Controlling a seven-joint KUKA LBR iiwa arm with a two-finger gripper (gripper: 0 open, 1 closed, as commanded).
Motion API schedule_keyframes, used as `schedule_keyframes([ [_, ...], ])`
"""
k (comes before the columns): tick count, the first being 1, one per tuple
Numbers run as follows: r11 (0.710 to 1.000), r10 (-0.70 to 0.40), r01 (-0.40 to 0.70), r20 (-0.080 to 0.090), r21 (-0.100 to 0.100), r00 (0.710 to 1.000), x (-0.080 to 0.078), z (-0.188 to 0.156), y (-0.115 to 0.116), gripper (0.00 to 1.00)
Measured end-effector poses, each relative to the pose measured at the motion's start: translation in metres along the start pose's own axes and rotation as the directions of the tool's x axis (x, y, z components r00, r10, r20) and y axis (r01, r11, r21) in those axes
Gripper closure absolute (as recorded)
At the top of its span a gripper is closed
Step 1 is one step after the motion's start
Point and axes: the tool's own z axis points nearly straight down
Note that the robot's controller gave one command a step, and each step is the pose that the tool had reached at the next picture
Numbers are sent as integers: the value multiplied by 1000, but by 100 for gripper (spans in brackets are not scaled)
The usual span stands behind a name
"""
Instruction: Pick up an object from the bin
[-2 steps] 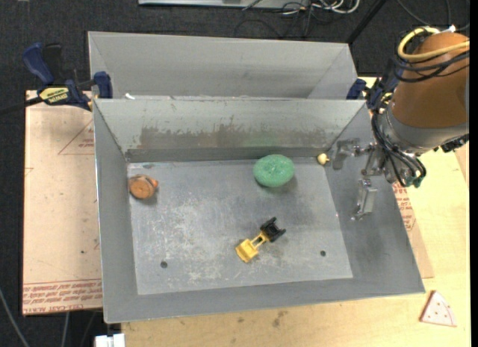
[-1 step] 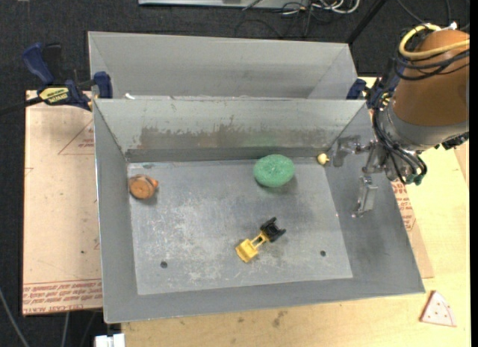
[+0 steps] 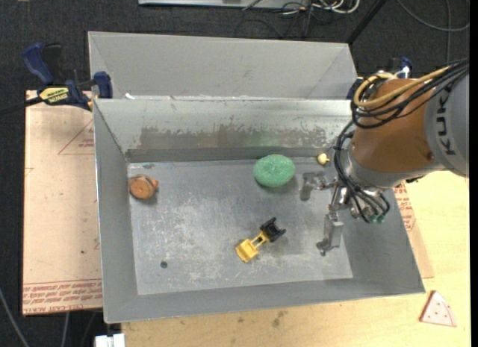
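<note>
The grey metal bin (image 3: pixel 224 278) is holding four loose things on its dull, scuffed floor. A green disc (image 3: pixel 274 171), round and spongy-looking, is lying by the far wall, right of the middle. A small yellow bead (image 3: pixel 323 158) is sitting near it on the right. A brown, rough-looking puck (image 3: pixel 143 187) is resting well apart at the left. An angular yellow-and-black plastic toy (image 3: pixel 259 241) is lying towards the near wall. The arm (image 3: pixel 396 144), orange-covered and looped with cables, is reaching in from the right, pointing down. Its gripper (image 3: pixel 316 216) is hanging over bare floor at the right, to the right of both disc and toy, touching neither. Its thin metal fingers (image 3: pixel 327 237) are standing spread apart.
</note>
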Motion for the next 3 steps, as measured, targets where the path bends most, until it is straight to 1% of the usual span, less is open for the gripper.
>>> schedule_keyframes([
  [1,996,-87,87,-3,-3,996,-29,39,29,0],
  [2,980,-198,198,-1,-2,980,-29,76,64,0],
  [3,892,-452,452,-3,-4,892,22,79,70,100],
])
